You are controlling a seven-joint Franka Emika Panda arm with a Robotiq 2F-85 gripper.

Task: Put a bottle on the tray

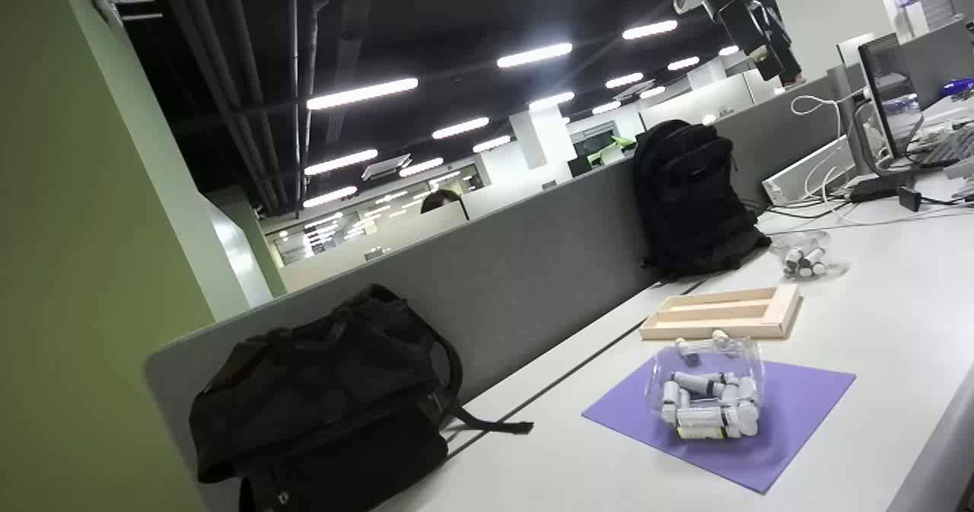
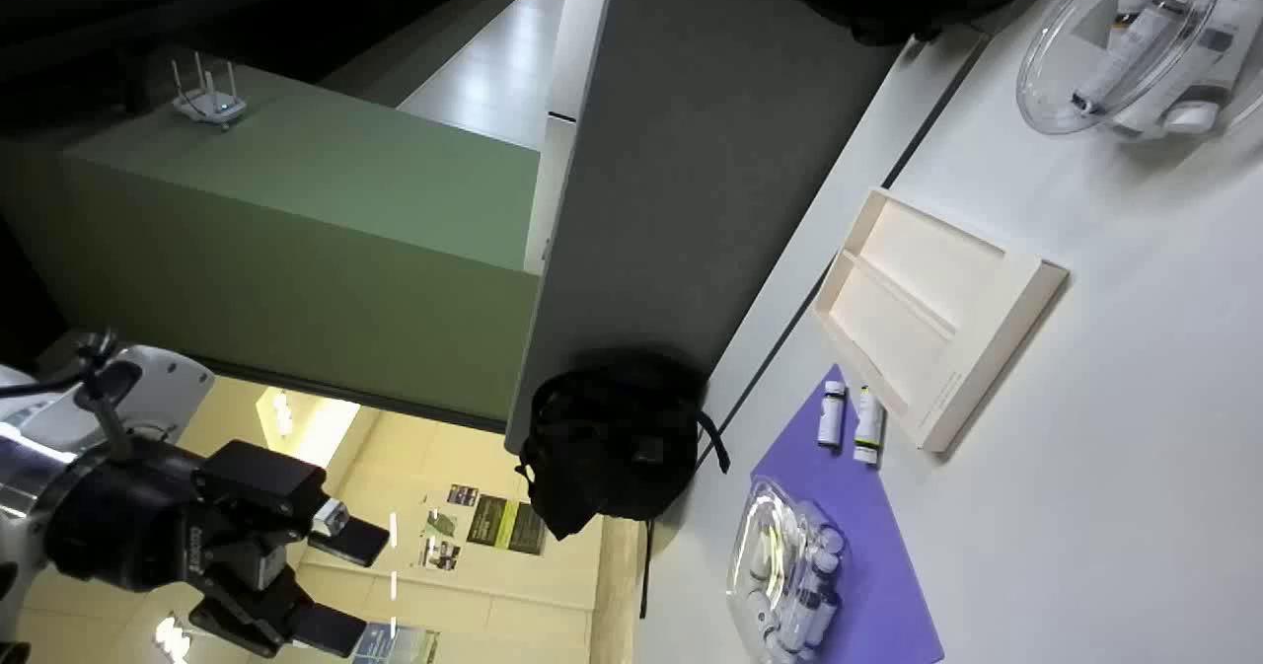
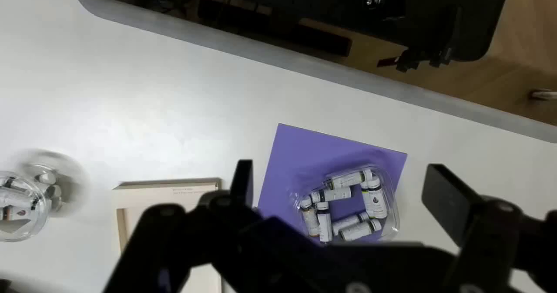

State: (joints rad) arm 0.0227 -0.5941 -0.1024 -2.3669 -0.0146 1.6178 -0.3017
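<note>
Okay, hand [image 2: 357, 593] gapes wide; in an exterior view a slim bottle [image 2: 832, 417] lies twelve-to-six, white cap toward twelve, pale wooden tray [image 2: 937, 324] at its two o'clock.

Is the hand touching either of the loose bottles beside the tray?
Apart. In an exterior view, the hand is open, well clear, with a backpack showing in the gap between it and both loose bottles.

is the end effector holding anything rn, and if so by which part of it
Nothing is held: the end effector is open, its fingers well apart with nothing between them in an exterior view.
</note>
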